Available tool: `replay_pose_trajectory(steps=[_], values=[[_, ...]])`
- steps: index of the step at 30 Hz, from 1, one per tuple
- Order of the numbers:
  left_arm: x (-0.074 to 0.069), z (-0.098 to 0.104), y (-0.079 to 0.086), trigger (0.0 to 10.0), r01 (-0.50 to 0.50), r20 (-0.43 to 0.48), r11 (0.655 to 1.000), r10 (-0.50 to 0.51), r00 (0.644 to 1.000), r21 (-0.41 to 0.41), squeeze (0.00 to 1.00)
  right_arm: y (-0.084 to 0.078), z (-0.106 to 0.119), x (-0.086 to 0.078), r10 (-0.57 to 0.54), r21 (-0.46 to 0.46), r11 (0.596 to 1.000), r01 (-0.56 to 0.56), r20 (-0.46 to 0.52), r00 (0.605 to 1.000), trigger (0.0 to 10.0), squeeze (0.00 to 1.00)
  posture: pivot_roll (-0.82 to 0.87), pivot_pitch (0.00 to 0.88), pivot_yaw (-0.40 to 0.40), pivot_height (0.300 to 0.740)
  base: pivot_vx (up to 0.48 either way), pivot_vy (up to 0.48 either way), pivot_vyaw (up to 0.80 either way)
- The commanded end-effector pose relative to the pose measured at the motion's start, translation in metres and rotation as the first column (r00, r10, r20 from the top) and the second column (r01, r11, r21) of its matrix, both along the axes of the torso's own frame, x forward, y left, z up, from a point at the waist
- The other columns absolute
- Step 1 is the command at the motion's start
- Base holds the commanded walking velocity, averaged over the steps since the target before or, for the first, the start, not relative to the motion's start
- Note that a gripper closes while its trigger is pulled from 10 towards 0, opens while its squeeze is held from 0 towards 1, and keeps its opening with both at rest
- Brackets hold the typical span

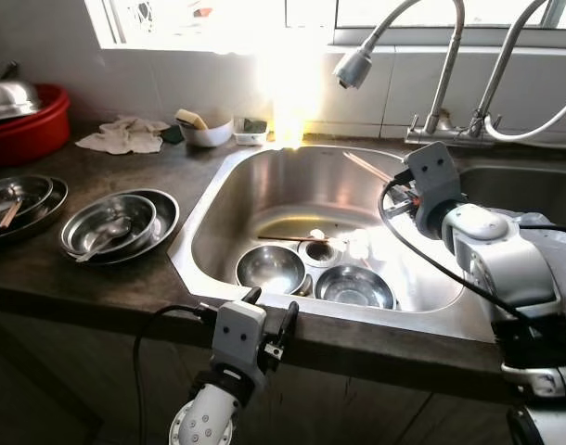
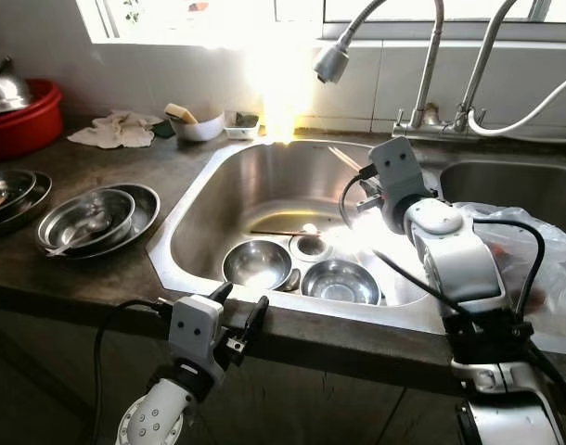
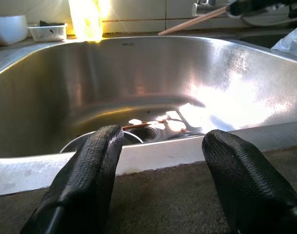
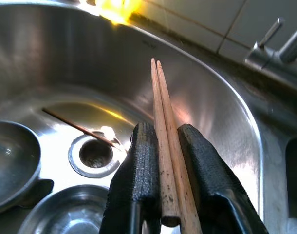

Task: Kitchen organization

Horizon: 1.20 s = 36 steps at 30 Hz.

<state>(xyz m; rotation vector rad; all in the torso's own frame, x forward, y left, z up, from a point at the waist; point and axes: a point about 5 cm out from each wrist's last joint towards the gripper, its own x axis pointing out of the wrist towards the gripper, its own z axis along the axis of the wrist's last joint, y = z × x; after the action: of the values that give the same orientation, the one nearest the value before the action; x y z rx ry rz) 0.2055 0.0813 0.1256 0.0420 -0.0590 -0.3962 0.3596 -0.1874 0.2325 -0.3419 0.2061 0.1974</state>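
Chopsticks [image 4: 166,146] pinched between closed right gripper [image 4: 163,161] fingers, above sink [image 1: 264,176] right side. Inside sink: two steel bowls [image 1: 271,267] near front wall, loose chopstick [image 4: 80,127] across drain. Left gripper [image 3: 158,165] spread open, empty, over counter's front edge.

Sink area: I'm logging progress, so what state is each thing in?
right gripper: shut on chopsticks, above the sink
chopsticks: held, tips free
left gripper: open, at the counter edge
sink: two steel bowls inside
steel bowls: upright
loose chopstick: lying by the drain
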Motion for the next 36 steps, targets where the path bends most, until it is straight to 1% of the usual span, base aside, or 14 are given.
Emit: replay_pose_trajectory(steps=[1, 5, 8, 10, 11, 13, 17, 18, 20, 24, 25, 31, 35, 36], values=[[-0.003, -0.006, 0.0, 10.0, 0.006, -0.045, 1.0, -0.005, 0.999, 0.022, 0.0, -0.001, -0.002, 0.009, -0.019, -0.015, 1.0, 0.018, -0.034, 0.999, 10.0, 0.0, 0.02, 0.115, -0.009, 0.74, 0.0, 0.0, 0.0], [-0.004, -0.005, -0.001, 10.0, 0.007, -0.044, 1.0, -0.006, 0.999, 0.021, 0.0, 0.0, -0.006, 0.014, -0.017, -0.028, 0.999, 0.015, -0.059, 0.998, 10.0, 0.0, 0.03, 0.122, -0.011, 0.74, 0.0, 0.0, 0.0], [-0.004, -0.005, -0.001, 10.0, 0.007, -0.044, 1.0, -0.006, 0.999, 0.021, 0.0, 0.0, -0.006, 0.014, -0.017, -0.028, 0.999, 0.015, -0.059, 0.998, 10.0, 0.0, 0.03, 0.122, -0.011, 0.74, 0.0, 0.0, 0.0], [-0.007, -0.004, -0.001, 10.0, 0.009, -0.044, 1.0, -0.008, 0.999, 0.018, 0.0, 0.004, -0.021, 0.02, -0.005, -0.053, 0.999, -0.001, -0.117, 0.993, 10.0, 0.0, 0.03, 0.137, -0.016, 0.74, 0.0, 0.0, 0.0], [-0.007, -0.004, -0.001, 10.0, 0.009, -0.044, 1.0, -0.008, 0.999, 0.018, 0.0, 0.004, -0.021, 0.02, -0.005, -0.053, 0.999, -0.001, -0.117, 0.993, 10.0, 0.0, 0.03, 0.137, -0.016, 0.74, 0.0, 0.0, 0.0], [-0.009, -0.003, -0.002, 10.0, 0.009, -0.047, 1.0, -0.008, 0.999, 0.015, 0.0, 0.007, -0.035, 0.023, -0.001, -0.067, 0.998, -0.011, -0.172, 0.985, 10.0, 0.0, 0.04, 0.14, -0.022, 0.74, 0.0, 0.0, 0.0], [-0.01, -0.003, -0.002, 10.0, 0.007, -0.05, 1.0, -0.007, 0.999, 0.014, 0.0, 0.006, -0.041, 0.026, -0.008, -0.086, 0.996, -0.009, -0.192, 0.981, 10.0, 0.0, 0.04, 0.14, -0.022, 0.74, 0.0, 0.0, 0.0], [-0.01, -0.003, -0.003, 10.0, 0.007, -0.051, 1.0, -0.007, 0.999, 0.013, 0.0, 0.006, -0.041, 0.026, -0.005, -0.082, 0.997, -0.011, -0.191, 0.982, 10.0, 1.0, 0.04, 0.138, -0.023, 0.74, 0.0, 0.0, 0.0], [-0.01, -0.003, -0.003, 10.0, 0.01, -0.054, 1.0, -0.009, 0.999, 0.013, 0.0, 0.006, -0.04, 0.028, -0.005, -0.064, 0.998, -0.007, -0.176, 0.984, 10.0, 1.0, 0.04, 0.134, -0.02, 0.74, 0.0, 0.0, 0.0], [-0.01, -0.003, -0.003, 10.0, 0.011, -0.054, 1.0, -0.01, 0.998, 0.013, 0.0, 0.006, -0.038, 0.029, -0.008, -0.06, 0.998, -0.002, -0.169, 0.986, 10.0, 1.0, 0.03, 0.13, -0.02, 0.74, 0.0, 0.0, 0.0], [-0.009, -0.004, -0.003, 10.0, 0.012, -0.054, 1.0, -0.011, 0.998, 0.013, 0.0, 0.005, -0.036, 0.03, -0.015, -0.056, 0.998, 0.007, -0.152, 0.988, 10.0, 1.0, 0.03, 0.122, -0.019, 0.74, 0.0, 0.0, 0.0], [-0.007, -0.004, -0.003, 10.0, 0.012, -0.052, 1.0, -0.011, 0.999, 0.017, 0.0, 0.006, -0.035, 0.027, -0.022, -0.049, 0.999, 0.015, -0.13, 0.991, 10.0, 1.0, 0.03, 0.109, -0.018, 0.74, 0.0, 0.0, 0.0], [-0.005, -0.005, -0.002, 10.0, 0.01, -0.051, 1.0, -0.009, 0.999, 0.019, 0.0, 0.005, -0.037, 0.022, -0.048, -0.035, 0.998, 0.044, -0.103, 0.993, 10.0, 1.0, 0.03, 0.094, -0.015, 0.74, 0.0, 0.0, 0.0], [-0.004, -0.005, -0.002, 10.0, 0.01, -0.05, 1.0, -0.009, 0.999, 0.02, 0.0, 0.004, -0.035, 0.021, -0.056, -0.022, 0.998, 0.055, -0.076, 0.995, 10.0, 0.58, 0.03, 0.087, -0.014, 0.74, 0.0, 0.0, 0.0]])
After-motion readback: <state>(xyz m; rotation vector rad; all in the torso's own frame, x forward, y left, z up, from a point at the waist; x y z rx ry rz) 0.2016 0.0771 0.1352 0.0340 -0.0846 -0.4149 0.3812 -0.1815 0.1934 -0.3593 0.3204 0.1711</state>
